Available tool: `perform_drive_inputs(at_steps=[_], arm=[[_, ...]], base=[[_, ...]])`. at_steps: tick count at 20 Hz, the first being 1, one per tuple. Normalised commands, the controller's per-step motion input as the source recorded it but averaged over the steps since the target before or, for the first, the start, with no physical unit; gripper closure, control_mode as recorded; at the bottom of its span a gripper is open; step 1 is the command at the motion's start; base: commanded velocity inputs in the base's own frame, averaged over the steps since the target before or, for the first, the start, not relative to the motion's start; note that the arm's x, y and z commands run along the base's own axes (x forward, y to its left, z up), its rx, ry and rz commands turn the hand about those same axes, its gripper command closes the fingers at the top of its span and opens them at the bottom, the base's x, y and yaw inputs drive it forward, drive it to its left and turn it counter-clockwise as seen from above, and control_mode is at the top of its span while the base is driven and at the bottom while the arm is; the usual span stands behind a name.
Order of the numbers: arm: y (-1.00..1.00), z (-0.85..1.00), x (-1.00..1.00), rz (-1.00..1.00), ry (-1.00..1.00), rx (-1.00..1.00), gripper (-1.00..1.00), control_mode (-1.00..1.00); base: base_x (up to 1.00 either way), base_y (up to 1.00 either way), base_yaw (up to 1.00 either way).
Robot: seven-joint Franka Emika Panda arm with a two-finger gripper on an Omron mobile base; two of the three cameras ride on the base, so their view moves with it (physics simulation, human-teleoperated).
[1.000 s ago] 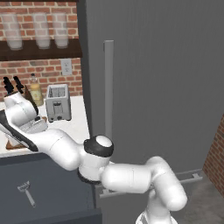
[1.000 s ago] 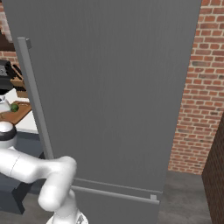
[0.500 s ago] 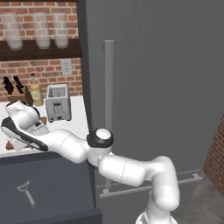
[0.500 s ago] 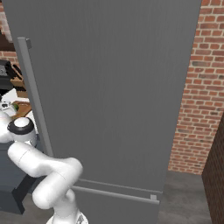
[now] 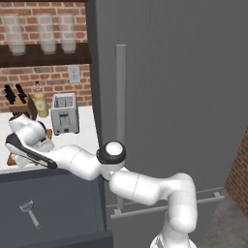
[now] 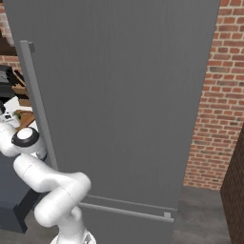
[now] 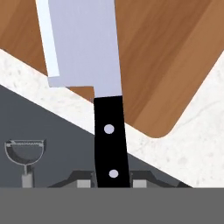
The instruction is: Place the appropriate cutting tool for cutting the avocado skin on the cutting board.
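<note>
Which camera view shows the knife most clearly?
The hand view: the knife is close up, silver blade over the cutting board, black handle between the jaws. In the left base view the arm covers it; the right base view faces the fridge.

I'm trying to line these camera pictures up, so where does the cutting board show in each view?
Left base view: a brown sliver of the cutting board, low at the left edge.
Right base view: a brown strip at the left edge, beside the fridge handle.
Hand view: across the top, behind the blade of the knife.
Shared landmark: the white counter it lies on.
</note>
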Motion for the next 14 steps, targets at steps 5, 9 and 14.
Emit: perform_drive_inputs(at_steps=[5, 9, 14], arm=[[0.21, 0.0, 0.36, 0.0, -0.09, -0.01, -1.0, -1.0], [0.0, 0.0, 0.13, 0.0, -0.05, -0.01, -1.0, -1.0], [-0.09, 0.13, -0.37, 0.0, -0.08, 0.0, -1.0, -1.0]], base=[[0.0, 0.0, 0.0], [0.0, 0.0, 0.0], [0.0, 0.0, 0.0]])
